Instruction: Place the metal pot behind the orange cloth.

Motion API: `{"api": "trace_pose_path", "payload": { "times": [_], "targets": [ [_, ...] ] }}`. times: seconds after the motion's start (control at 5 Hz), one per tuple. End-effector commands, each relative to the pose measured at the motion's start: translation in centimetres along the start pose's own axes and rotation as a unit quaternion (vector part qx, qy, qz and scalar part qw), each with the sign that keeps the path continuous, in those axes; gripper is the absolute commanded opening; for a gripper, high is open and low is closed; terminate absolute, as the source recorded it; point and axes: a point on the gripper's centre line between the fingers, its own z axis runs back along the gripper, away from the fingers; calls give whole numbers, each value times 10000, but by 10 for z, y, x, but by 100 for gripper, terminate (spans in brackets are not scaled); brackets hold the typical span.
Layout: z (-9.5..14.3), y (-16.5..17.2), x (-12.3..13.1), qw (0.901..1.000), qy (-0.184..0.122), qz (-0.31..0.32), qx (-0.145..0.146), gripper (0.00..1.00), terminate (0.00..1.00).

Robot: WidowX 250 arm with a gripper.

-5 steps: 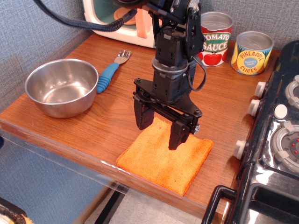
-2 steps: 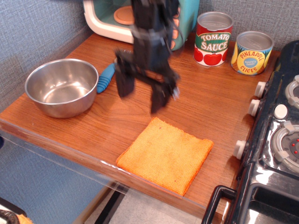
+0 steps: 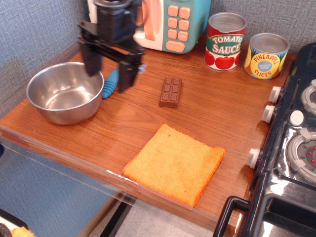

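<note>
The metal pot [image 3: 64, 92] is a wide shiny steel bowl standing upright and empty at the left of the wooden counter [image 3: 222, 111]. The orange cloth [image 3: 175, 163] lies flat near the counter's front edge, right of centre. My gripper [image 3: 108, 69] is open and empty, fingers pointing down, hovering just above and right of the pot's right rim. One finger [image 3: 92, 61] is over the pot's rim, the other [image 3: 125, 76] over a blue handle.
A blue-handled utensil [image 3: 111, 83] lies beside the pot, partly hidden by my gripper. A chocolate bar [image 3: 171, 92] lies mid-counter behind the cloth. A tomato sauce can [image 3: 225, 40] and pineapple can [image 3: 266, 56] stand at back right. A toy microwave [image 3: 170, 22] is at the back, a stove [image 3: 291, 148] at right.
My gripper has moved from above the orange cloth back and to the left, to the pot's right rim. The chocolate bar, hidden by the arm before, now shows.
</note>
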Motion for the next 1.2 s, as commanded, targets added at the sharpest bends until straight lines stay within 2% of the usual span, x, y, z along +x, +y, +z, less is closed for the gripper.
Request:
{"api": "trace_pose_path", "payload": {
  "times": [0.0,0.2,0.4,0.6,0.8,1.0],
  "targets": [
    [-25,27,-5,9993,-133,341,31,100,0],
    [-45,31,-5,9977,-363,572,5,100,0],
    [-53,32,-5,9937,-828,757,-9,100,0],
    [-57,34,-5,9913,-1049,758,-220,100,0],
    [-60,34,-5,9912,-1063,732,-309,0,0],
    [-60,31,-4,9915,-1048,682,-357,0,0]
  ]
}}
